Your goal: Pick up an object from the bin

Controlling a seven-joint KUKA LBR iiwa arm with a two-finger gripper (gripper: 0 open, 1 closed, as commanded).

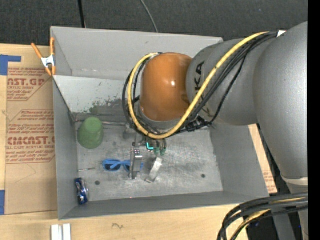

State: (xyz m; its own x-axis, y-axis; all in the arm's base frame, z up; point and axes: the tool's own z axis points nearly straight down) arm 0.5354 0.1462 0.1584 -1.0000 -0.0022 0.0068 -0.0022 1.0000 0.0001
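Far left of the bin (pixel 64 149), lower-left corner of its floor: a small dark-blue cylinder (pixel 81 191) lying on its side close to the left wall, well apart from everything else. Up and slightly right of it, mid-left of frame: a green cup-shaped thing (pixel 90 132), rounded, on the floor near the foot of the back wall; can't tell if it's upright or upside down. Right of that, lower centre: a bright blue bent piece (pixel 115 164), flat on the floor, long axis running left-right. It looks like a tiny pair of glasses, but it's too small to be sure. Its right end runs on past the frame-left finger (pixel 135 165), showing again just right of it. Next come the jaws, lower centre of frame, pointing down at the floor, tips at or just above it. Jaws wide: two pale fingers well spread, grey floor and the blue piece's right end between them, nothing gripped. The blue piece sits mostly beside the jaws on their frame-left side, only its right end between them. Just above the fingers there's a small green light (pixel 149 145) on the wrist. Above that, centre frame: the orange cover (pixel 165 86), with yellow and black cables (pixel 131 101) looped round its left side. Right half of frame: the grey arm (pixel 270 84) coming in from the right edge over the bin's right wall.
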